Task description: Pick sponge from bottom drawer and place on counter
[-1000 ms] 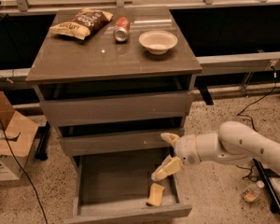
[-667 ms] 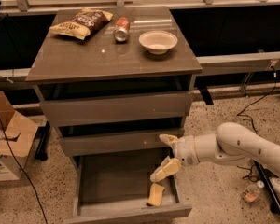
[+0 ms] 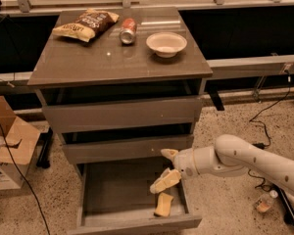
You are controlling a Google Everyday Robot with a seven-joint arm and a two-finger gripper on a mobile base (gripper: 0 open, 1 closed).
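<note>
The bottom drawer (image 3: 108, 202) is pulled open below the two shallower drawers. The pale-yellow sponge (image 3: 163, 204) lies on the drawer floor near its front right corner. My gripper (image 3: 166, 167) reaches in from the right on a white arm and hangs open over the drawer's right side. Its lower finger (image 3: 165, 180) is just above the sponge and apart from it; the upper finger (image 3: 169, 153) is near the middle drawer's front. The gripper is empty. The glossy grey-brown counter (image 3: 88, 62) tops the cabinet.
On the counter stand a chip bag (image 3: 85, 24), a tipped soda can (image 3: 128, 31) and a white bowl (image 3: 166, 44). A cardboard box (image 3: 10, 146) sits on the floor at left. Cables and a small bottle (image 3: 264, 202) lie on the floor at right.
My gripper has moved slightly left and down towards the sponge, staying open. The sponge and the drawer have not moved.
</note>
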